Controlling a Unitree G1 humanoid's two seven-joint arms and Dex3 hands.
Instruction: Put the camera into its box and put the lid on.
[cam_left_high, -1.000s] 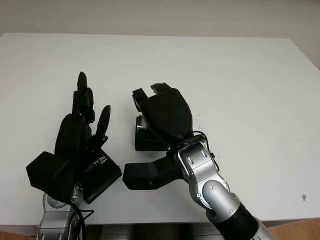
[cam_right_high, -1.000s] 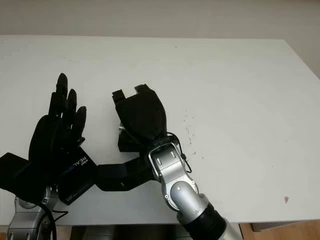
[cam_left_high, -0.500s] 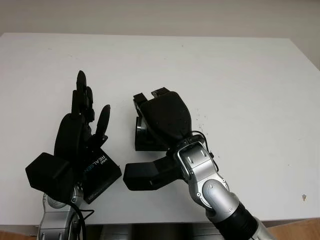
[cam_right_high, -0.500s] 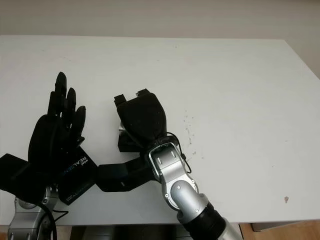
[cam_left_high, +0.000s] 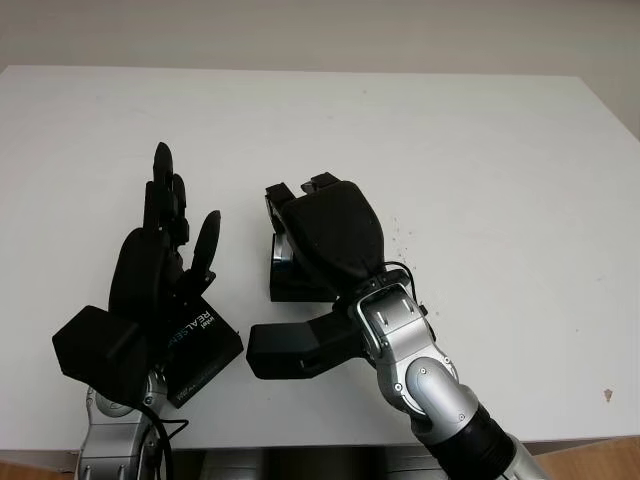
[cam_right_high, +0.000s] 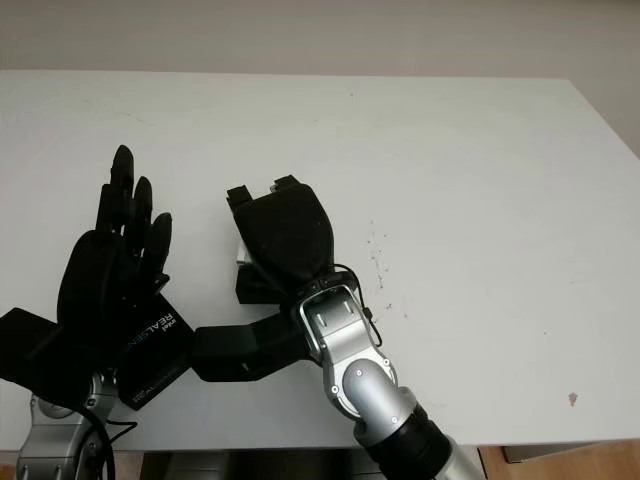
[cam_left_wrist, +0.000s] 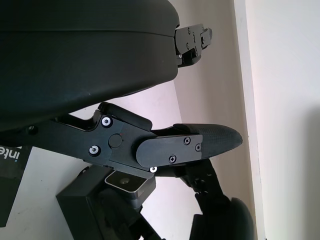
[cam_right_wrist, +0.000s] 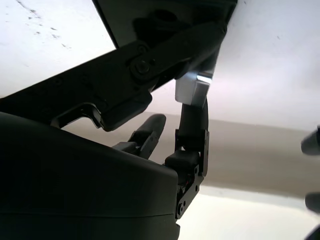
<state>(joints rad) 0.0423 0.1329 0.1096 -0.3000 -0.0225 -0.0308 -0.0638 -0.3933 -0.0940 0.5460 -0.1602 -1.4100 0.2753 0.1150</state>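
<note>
Barely any shift over the last second: right hand (cam_left_high: 300, 195) stays clenched round the camera (cam_left_high: 283, 252) at frame center (lowering into the box (cam_left_high: 295, 282), probably); left hand (cam_left_high: 160, 255) waits open, lower left.

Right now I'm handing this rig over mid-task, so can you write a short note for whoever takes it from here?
Right hand: over the open box at table centre, fingers closed on the silver camera, which sits at the box mouth.
Left hand: open, held upright over the lid printed REALSENSE, near the table's front-left edge.
Done: camera brought to the box.
Left: seat the camera and release it, then pick up the lid and close the box.
</note>
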